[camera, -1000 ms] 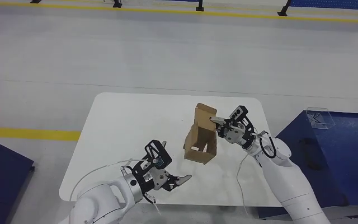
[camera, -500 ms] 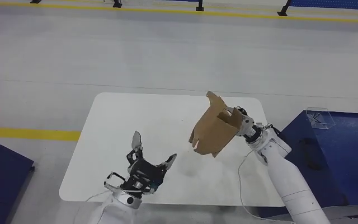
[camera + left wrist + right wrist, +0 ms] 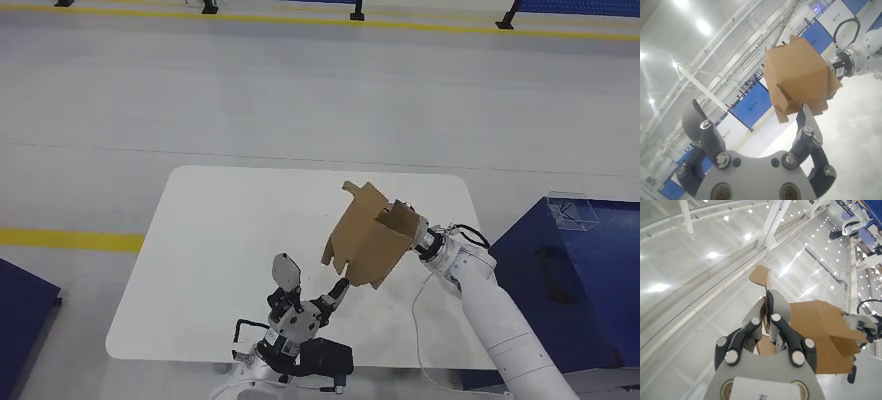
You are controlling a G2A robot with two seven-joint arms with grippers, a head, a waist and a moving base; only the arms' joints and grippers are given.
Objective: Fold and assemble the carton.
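White table top [image 3: 220, 240] is seen from above on a grey hall floor crossed by yellow lines [image 3: 60, 239]. The brown carton [image 3: 365, 235] is found over the right half of the table, tilted, with loose flaps standing out at its far end.

From the top view alone it cannot be judged whether the carton rests on the table. In the left wrist view the carton [image 3: 797, 75] is seen from underneath against the hall roof, so it is shown to be held up in the air. The grip itself is covered by cardboard in the top view. It is made plain in the right wrist view, where the right gripper [image 3: 766, 300] is seen pressed together on a thin cardboard panel, with the body of the carton [image 3: 810, 321] spread out to one side of the fingers.

The left gripper [image 3: 312, 280] is placed near the table's front edge, below the carton and pointed up at it. In its own view, the left gripper [image 3: 749, 106] is seen with its jaws spread wide and nothing between them. One fingertip [image 3: 804, 111] is overlapped with the carton's lowest flap; whether the two are touching cannot be told.
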